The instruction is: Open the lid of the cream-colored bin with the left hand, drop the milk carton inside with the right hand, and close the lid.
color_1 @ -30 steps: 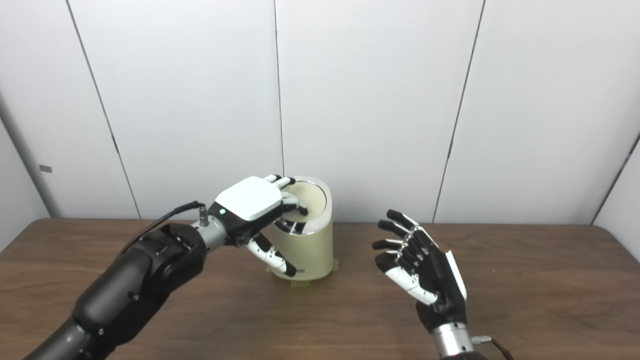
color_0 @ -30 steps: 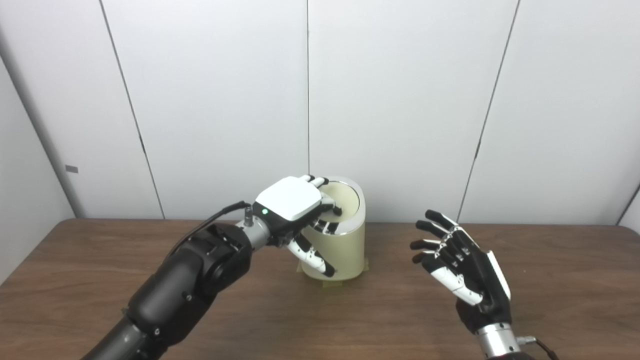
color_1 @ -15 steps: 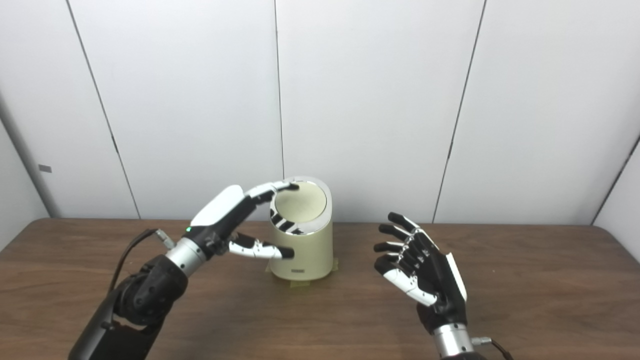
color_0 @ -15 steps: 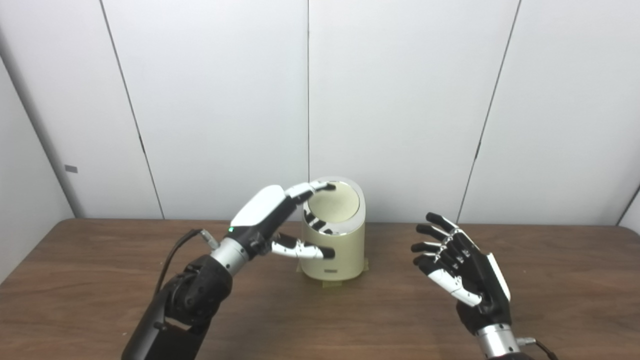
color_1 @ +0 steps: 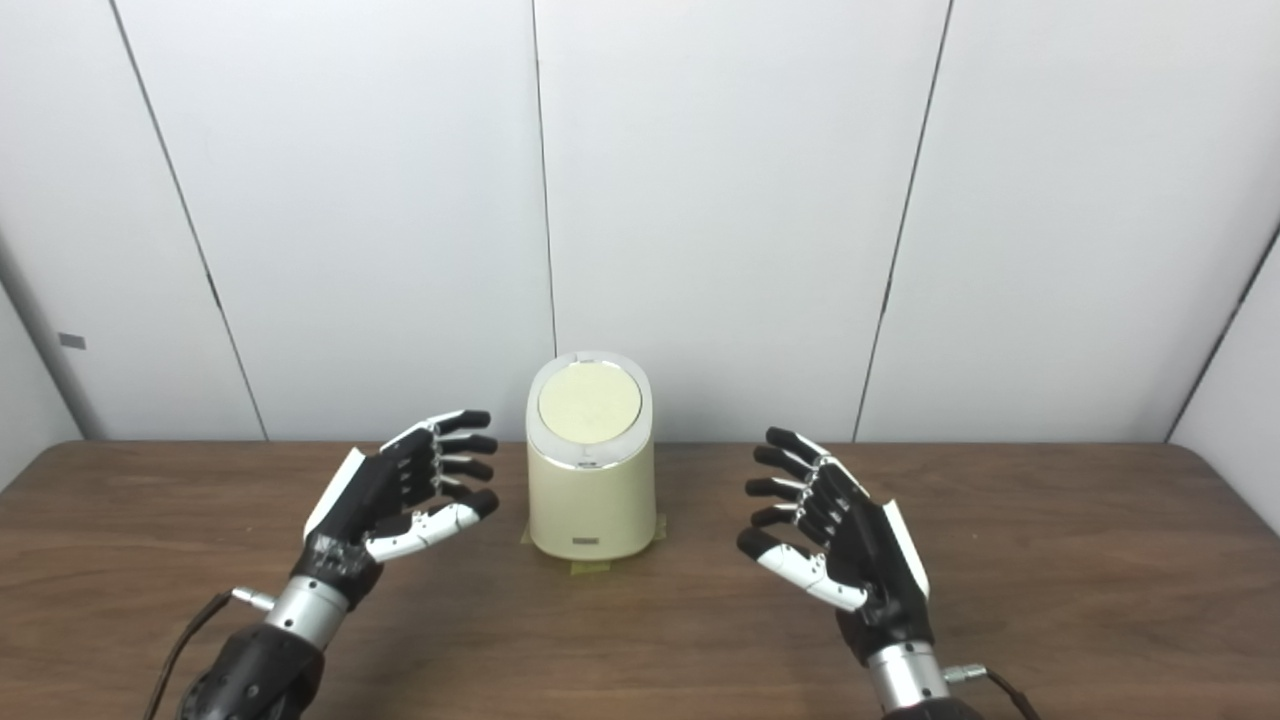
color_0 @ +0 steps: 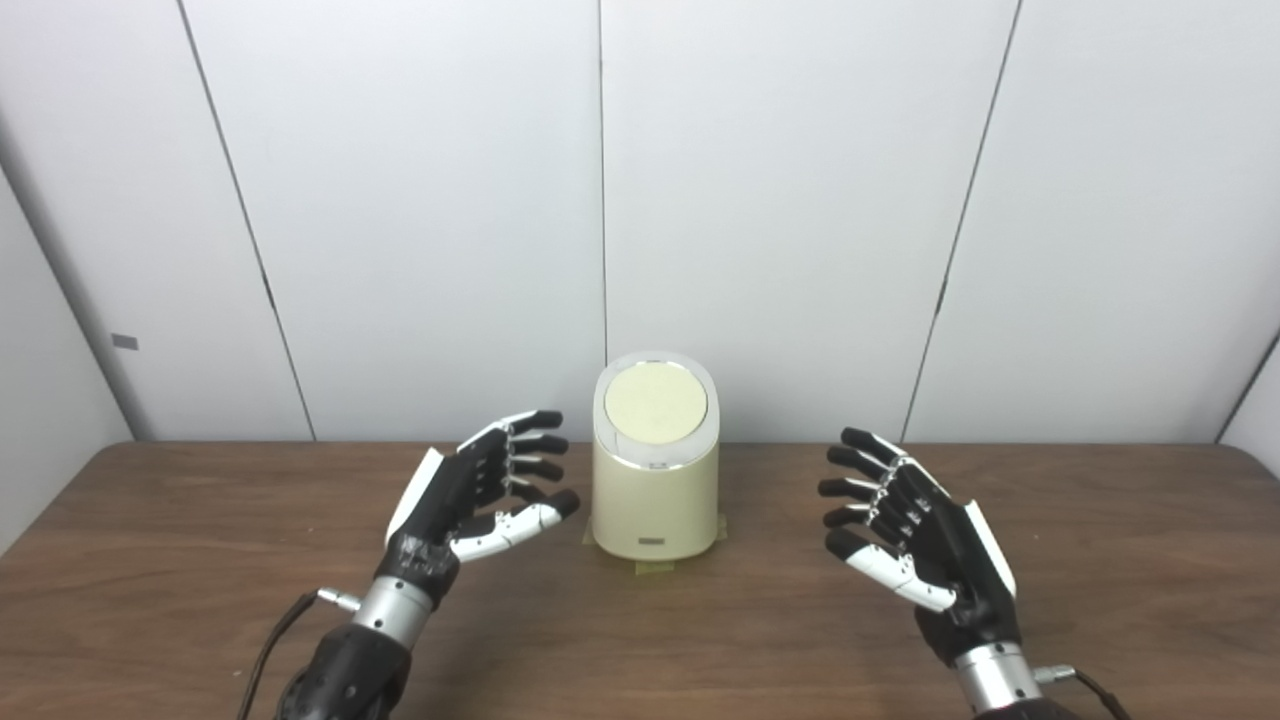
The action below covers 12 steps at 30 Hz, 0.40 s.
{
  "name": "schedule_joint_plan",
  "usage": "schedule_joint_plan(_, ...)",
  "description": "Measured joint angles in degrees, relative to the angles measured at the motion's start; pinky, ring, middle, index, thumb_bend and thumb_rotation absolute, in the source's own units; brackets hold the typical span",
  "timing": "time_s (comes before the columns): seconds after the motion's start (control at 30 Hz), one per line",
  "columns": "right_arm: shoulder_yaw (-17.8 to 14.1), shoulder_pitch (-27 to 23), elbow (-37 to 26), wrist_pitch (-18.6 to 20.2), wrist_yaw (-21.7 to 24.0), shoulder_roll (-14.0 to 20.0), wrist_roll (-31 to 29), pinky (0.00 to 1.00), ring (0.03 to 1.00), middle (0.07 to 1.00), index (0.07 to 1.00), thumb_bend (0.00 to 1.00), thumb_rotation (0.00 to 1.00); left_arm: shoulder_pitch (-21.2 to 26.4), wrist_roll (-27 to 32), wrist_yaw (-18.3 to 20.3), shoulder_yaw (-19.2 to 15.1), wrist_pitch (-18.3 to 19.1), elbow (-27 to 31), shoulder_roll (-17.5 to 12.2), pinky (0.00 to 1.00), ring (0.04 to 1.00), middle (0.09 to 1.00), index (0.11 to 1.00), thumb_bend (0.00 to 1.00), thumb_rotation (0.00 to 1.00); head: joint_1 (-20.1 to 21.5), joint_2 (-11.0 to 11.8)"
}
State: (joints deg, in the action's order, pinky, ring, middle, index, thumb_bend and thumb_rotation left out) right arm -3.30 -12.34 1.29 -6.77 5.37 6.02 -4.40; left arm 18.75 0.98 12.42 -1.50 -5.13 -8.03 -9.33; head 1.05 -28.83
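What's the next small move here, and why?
Probably none beyond resting the arms: the task looks finished. The bin has its lid flat and shut, no milk carton is in view, and the left hand and right hand hang open on either side, clear of the bin.

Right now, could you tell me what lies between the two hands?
Only the cream-colored bin, lid closed, stands between the left hand and right hand, touching neither, in both views.

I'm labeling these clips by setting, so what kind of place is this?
Probably a lab or test room set up for robot trials: a bare wooden table, plain white wall panels behind it, and a lone cream-colored bin with tape under its base.
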Motion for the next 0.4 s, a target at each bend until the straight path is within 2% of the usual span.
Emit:
schedule_joint_plan(0.13,0.55,0.8,-2.05,2.3,0.39,0.66,0.04,0.56,0.719,0.814,0.822,0.79,0.36,-2.81,1.6,1.17,-0.18,-0.37,-0.23,-0.57,0.51,0.643,0.723,0.764,0.69,0.29,0.35,-0.18)
schedule_joint_plan(0.23,0.81,1.09,-3.1,4.39,0.53,0.79,-0.24,0.57,0.737,0.838,0.83,0.8,0.36,-4.16,1.64,0.89,-0.35,-0.8,-0.67,-0.51,0.51,0.67,0.762,0.771,0.69,0.27,0.53,-0.53)
schedule_joint_plan(0.4,1.07,1.74,-3.28,4.96,0.54,0.74,-0.77,0.61,0.77,0.853,0.835,0.79,0.33,-5.13,1.05,-0.86,-0.43,-2.88,-1.75,0.04,0.51,0.69,0.787,0.789,0.72,0.3,0.44,-0.18)
